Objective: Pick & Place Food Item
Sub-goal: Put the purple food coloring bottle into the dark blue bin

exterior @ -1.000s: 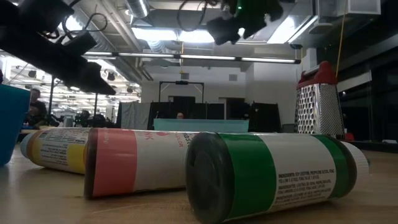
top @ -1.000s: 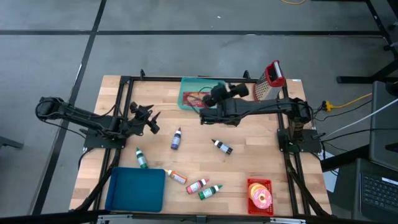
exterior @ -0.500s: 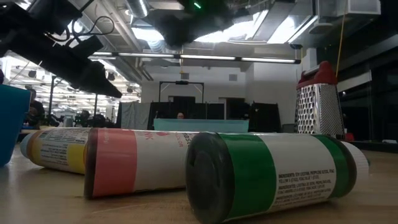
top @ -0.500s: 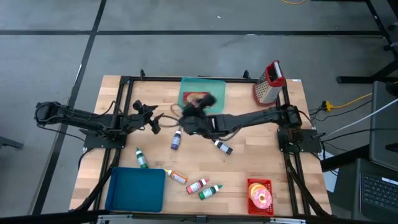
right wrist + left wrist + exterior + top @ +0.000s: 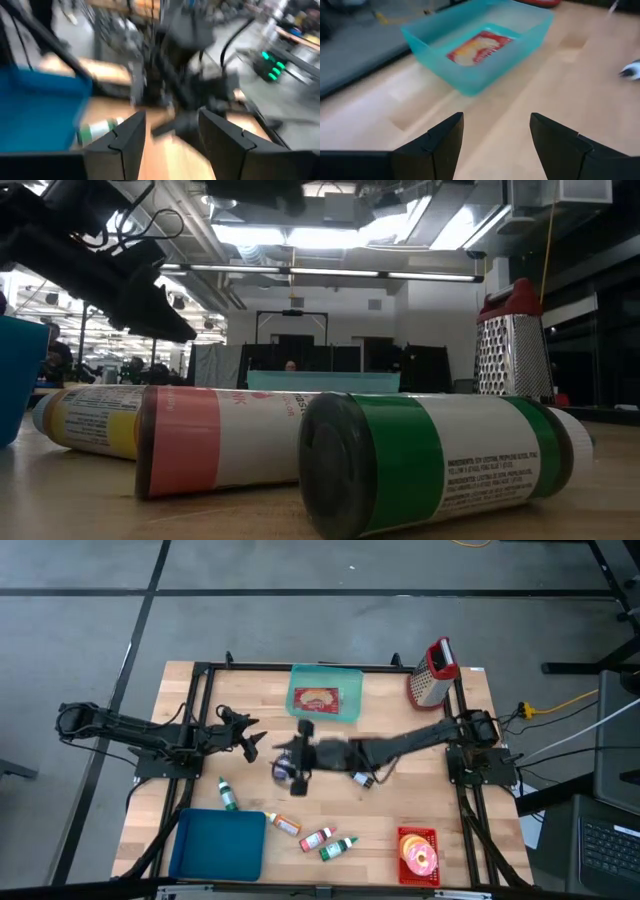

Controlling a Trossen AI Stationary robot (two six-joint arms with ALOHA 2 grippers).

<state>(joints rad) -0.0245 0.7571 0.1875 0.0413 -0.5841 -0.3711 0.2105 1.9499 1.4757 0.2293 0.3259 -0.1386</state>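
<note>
**Inspector:** Start with the food item. Location?

**Assistant:** A red-and-yellow food packet point(image 5: 318, 699) lies flat inside the teal tray point(image 5: 345, 712) at the far middle of the table point(image 5: 420, 790). The left wrist view shows the same packet on the tray floor, nothing touching it.

**Inspector:** Right gripper?

**Assistant:** The right gripper point(image 5: 296, 762) is stretched across to the table's middle, blurred, over the purple-capped bottle point(image 5: 281, 769). Whether it touches the bottle I cannot tell. In its own wrist view the two fingers stand apart with nothing between them.

**Inspector:** Left gripper?

**Assistant:** The left gripper point(image 5: 250, 742) sits just left of the right one, near the table's centre-left. Its fingers point(image 5: 438, 145) are spread and empty, pointed toward the tray.

**Inspector:** Surroundings?

**Assistant:** A black-capped bottle point(image 5: 358, 777) lies right of centre. A green bottle point(image 5: 228, 794) lies near the blue bin point(image 5: 218, 845) at the near left. Orange point(image 5: 283, 825), red point(image 5: 317, 838) and green-labelled point(image 5: 337, 848) bottles lie clustered at the near edge. A red basket point(image 5: 405, 836) with a pink doughnut point(image 5: 420, 859) sits at the near right; a red-topped grater point(image 5: 432, 671) stands at the far right.
</note>
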